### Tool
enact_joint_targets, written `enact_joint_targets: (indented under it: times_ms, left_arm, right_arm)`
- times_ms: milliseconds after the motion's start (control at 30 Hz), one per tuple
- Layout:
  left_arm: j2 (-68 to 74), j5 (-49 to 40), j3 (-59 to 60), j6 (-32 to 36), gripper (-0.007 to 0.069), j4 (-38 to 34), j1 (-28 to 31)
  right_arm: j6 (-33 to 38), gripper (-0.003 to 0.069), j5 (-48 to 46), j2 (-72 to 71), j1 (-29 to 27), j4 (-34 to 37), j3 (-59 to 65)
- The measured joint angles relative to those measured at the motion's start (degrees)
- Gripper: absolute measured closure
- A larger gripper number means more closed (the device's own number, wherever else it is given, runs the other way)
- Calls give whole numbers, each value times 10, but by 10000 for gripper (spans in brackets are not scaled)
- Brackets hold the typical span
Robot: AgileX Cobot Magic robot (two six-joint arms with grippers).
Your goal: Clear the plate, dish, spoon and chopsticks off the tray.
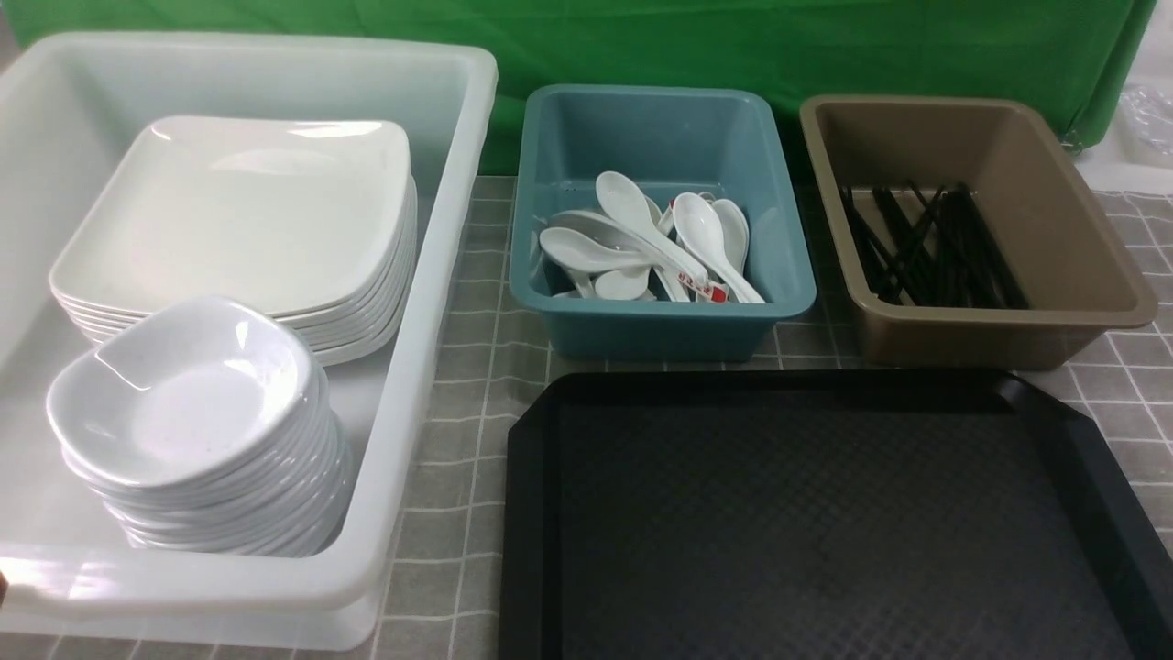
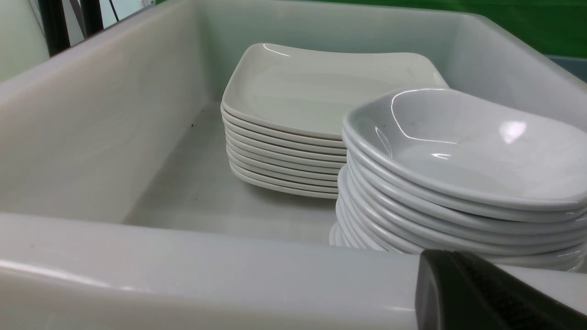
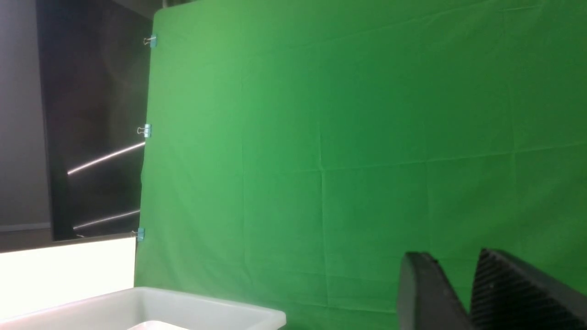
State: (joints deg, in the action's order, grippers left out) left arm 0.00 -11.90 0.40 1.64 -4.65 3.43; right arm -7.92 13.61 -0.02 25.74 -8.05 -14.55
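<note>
Since tray (image 1: pixel 825 513) is seen bare, clearing is judged done: plates (image 1: pixel 238 211) stacked in white bin (image 1: pixel 440 302), spoons (image 1: pixel 641 243) in teal bin (image 1: pixel 660 321), chopsticks (image 1: pixel 926 247) in brown bin (image 1: pixel 999 330). Left gripper (image 2: pixel 486 293) pressed together; right gripper (image 3: pixel 463 288) slightly spread, nothing pinched.

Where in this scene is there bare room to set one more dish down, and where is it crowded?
The black tray is bare across its whole surface. In the white tub, a bare floor strip lies between the plate stack and the tub's side wall. The teal bin of spoons and brown bin of chopsticks are crowded.
</note>
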Motion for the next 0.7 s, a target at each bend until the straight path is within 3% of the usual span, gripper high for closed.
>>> enact_joint_targets:
  times_ms: [333,600,700]
  left_arm:
    - [0,0,0,-1,622,1,0]
    - [0,0,0,-1,622,2,0]
    - [0,0,0,-1,622,2,0]
  right_arm:
    - [-2,429,-221,22,0,8,22]
    - [-5,424,-233,26,-2,9,81]
    - [-19,424,-232,18,-30,9,99]
